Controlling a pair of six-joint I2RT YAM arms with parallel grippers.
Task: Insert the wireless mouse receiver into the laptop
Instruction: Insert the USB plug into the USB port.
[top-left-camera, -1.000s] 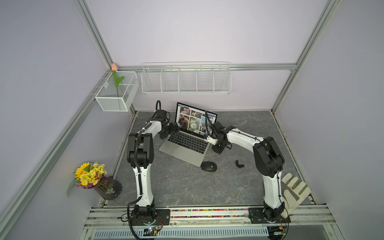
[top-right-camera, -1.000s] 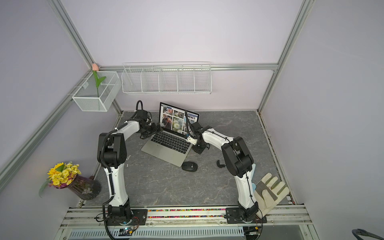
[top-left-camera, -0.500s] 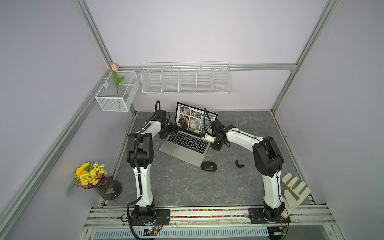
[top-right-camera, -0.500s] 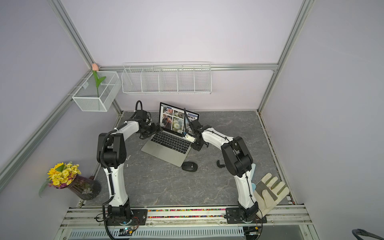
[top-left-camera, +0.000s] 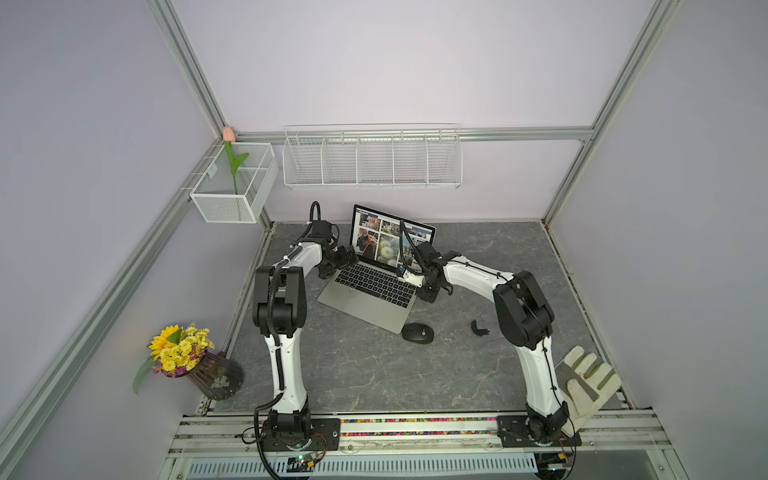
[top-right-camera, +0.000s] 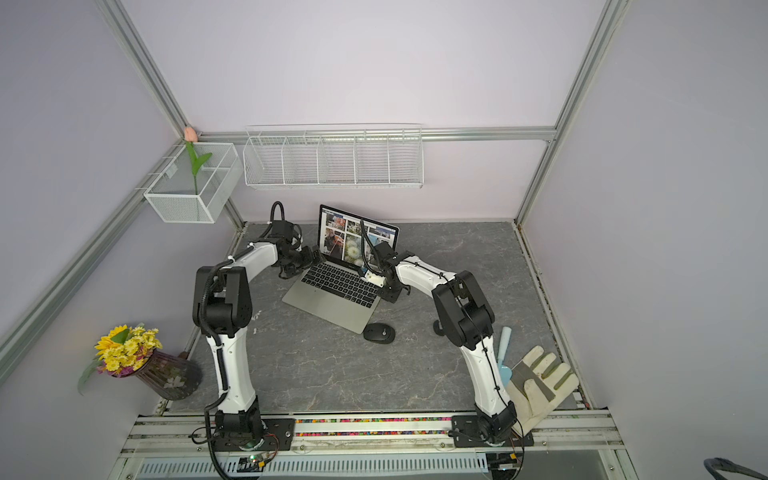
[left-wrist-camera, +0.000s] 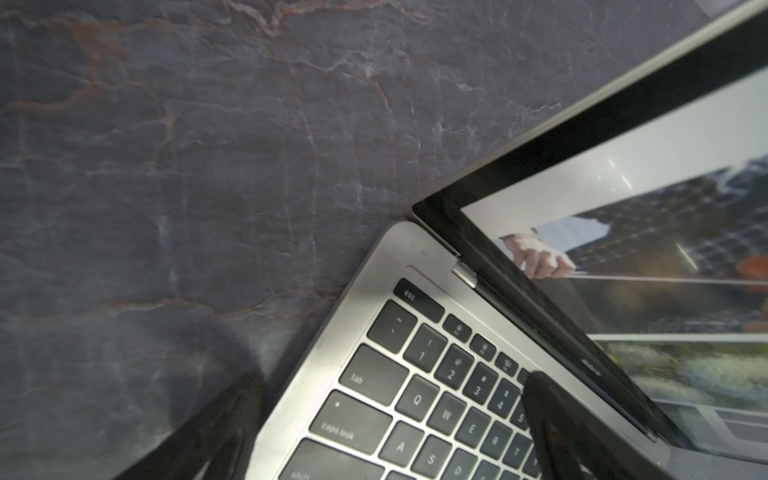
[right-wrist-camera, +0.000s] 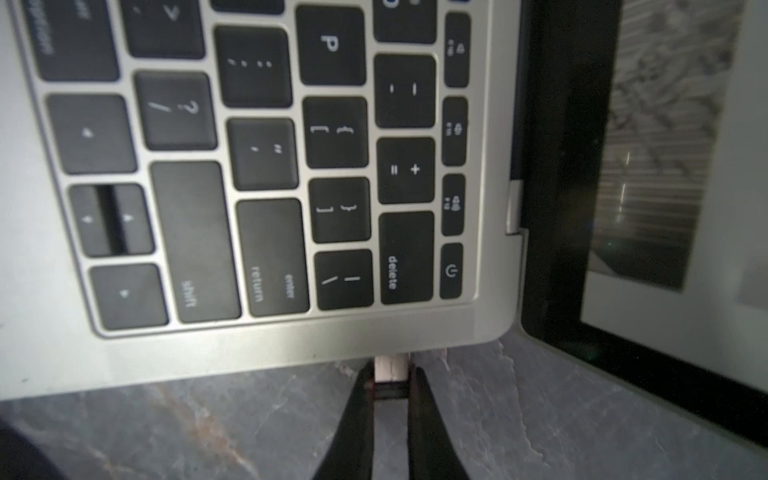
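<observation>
The silver-grey laptop (top-left-camera: 365, 297) (top-right-camera: 332, 299) stands open on the dark stone table, its screen showing photos. My right gripper (right-wrist-camera: 390, 386) (top-left-camera: 429, 291) (top-right-camera: 391, 291) is shut on the wireless mouse receiver (right-wrist-camera: 390, 372), a tiny stub with a pale metal plug and a dark body. The plug's tip meets the laptop's right side edge (right-wrist-camera: 291, 345) near the delete key; how deep it sits is hidden. My left gripper (left-wrist-camera: 392, 376) (top-left-camera: 344, 261) (top-right-camera: 309, 259) is open at the laptop's back left corner (left-wrist-camera: 395, 249), one finger beside the base, the other over the keys.
A flat black mouse (top-left-camera: 417, 333) (top-right-camera: 379, 333) lies off the laptop's front right corner. A small black hook-shaped piece (top-left-camera: 478, 327) lies right of it. A white glove (top-left-camera: 588, 380), a blue trowel (top-right-camera: 504, 353) and a flower vase (top-left-camera: 208, 376) sit near the table's edges.
My right gripper has shifted slightly left, bringing the receiver against the laptop's right edge. The left arm has not moved.
</observation>
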